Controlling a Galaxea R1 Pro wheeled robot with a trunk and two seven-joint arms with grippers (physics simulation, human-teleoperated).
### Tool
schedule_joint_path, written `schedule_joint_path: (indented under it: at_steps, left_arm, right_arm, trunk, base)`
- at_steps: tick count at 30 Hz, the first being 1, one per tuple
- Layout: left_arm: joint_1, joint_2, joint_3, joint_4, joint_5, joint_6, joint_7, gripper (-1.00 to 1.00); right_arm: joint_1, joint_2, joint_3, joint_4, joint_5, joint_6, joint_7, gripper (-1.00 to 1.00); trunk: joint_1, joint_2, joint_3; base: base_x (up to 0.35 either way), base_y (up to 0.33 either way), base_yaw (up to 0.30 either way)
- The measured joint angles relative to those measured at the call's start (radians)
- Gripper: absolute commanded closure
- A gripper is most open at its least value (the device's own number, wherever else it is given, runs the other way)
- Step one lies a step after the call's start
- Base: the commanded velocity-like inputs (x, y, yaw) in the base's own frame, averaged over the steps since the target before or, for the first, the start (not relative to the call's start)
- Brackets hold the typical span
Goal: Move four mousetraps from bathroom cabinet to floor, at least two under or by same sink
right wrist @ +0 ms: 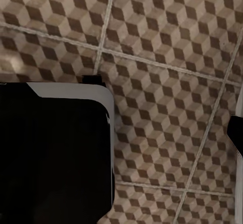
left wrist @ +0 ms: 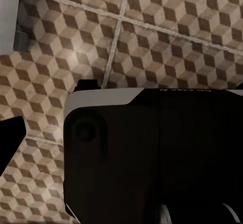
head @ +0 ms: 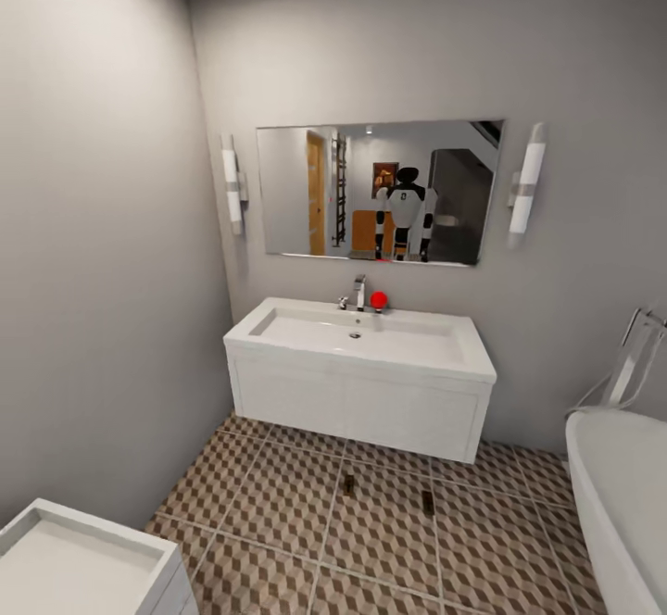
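You're facing the sink (head: 361, 335), a white basin with a chrome tap (head: 358, 292) on its boxy vanity against the back wall, under a mirror (head: 380, 191). Two mousetraps lie on the bathroom floor (head: 278, 513) just in front of the vanity: one (head: 348, 484) near its middle, the other (head: 428, 502) toward its right end. Whether your grippers are clenched or released, I cannot tell.

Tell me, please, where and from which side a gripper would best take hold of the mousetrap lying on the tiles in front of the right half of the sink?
Probably from straight above, fingers closing across its short width at mid-length. The mousetrap lies flat on the bathroom floor in front of the sink, long axis pointing towards the vanity, so only its long side edges offer purchase. Its wire parts are too small to make out.
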Motion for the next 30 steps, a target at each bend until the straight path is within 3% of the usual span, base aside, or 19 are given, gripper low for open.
schedule_joint_path:
  at_steps: [30]
  left_arm:
    - [0.000, 0.002, -0.002, 0.016, 0.009, 0.003, -0.004, -1.00]
  right_arm:
    - [0.000, 0.000, 0.000, 0.000, -0.001, 0.000, -0.002, -1.00]
  trunk:
    - [0.000, 0.000, 0.000]
  base:
    - [0.000, 0.000, 0.290]
